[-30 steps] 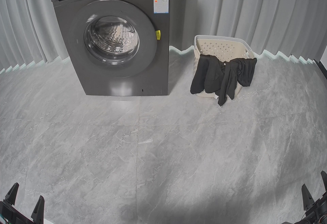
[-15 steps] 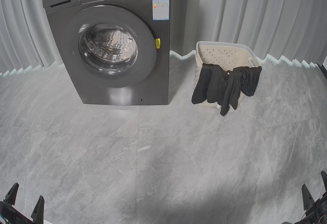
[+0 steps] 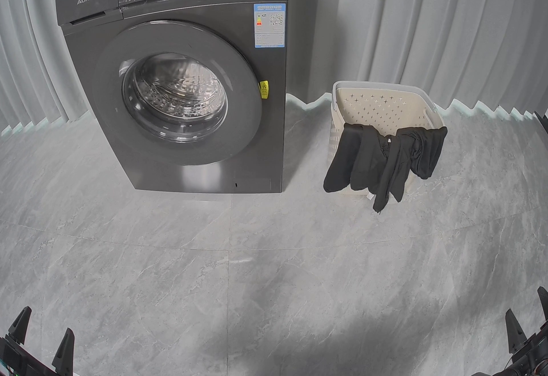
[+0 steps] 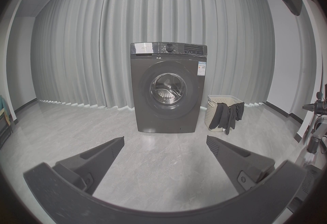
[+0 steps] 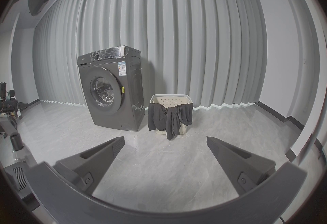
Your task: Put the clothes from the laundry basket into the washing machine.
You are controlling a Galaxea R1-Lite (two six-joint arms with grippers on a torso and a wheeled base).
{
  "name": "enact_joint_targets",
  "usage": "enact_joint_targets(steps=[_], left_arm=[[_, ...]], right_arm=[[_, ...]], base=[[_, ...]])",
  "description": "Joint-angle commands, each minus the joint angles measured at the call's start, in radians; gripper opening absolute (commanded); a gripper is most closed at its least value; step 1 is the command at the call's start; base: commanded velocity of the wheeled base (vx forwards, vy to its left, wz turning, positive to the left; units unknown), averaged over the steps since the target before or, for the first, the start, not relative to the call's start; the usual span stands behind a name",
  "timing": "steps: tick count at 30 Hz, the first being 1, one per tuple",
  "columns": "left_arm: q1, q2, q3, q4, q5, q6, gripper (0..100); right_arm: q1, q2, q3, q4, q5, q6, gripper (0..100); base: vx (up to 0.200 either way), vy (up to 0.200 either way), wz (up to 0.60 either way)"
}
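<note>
The job has not really started yet. The dark clothes [image 3: 383, 157] hang over the front edge of the laundry basket [image 3: 381, 97] and droop down its front wall. The basket stands on the floor [image 3: 274, 280] just beside the washing machine [image 3: 171, 177], on the robot's right side of it. The round door [image 3: 174, 94] of the washing machine looks shut. I think it must be opened before anything can go in. I can see no clothes behind its glass.

The left end effector [image 4: 164, 139] is wide open and holds nothing. The right end effector [image 5: 165, 139] is wide open too, and it is empty. Both are low down, well apart from the basket and the machine.

So every part of the job is left. The robot has to get close, open the door, pick up the clothes and put them inside.
</note>
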Motion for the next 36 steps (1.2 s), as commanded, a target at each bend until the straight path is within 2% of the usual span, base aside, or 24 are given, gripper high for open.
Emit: enact_joint_targets(steps=[1,36], left_arm=[[0.000,-0.018,0.015,0.001,0.001,0.002,100],[0.000,-0.018,0.015,0.001,0.001,0.005,100]], right_arm=[[0.000,-0.017,0.016,0.001,0.000,-0.001,100],[0.000,-0.017,0.016,-0.001,0.000,-0.001,100]], base=[[0.000,0.000,0.00],[0.000,-0.194,0.00]])
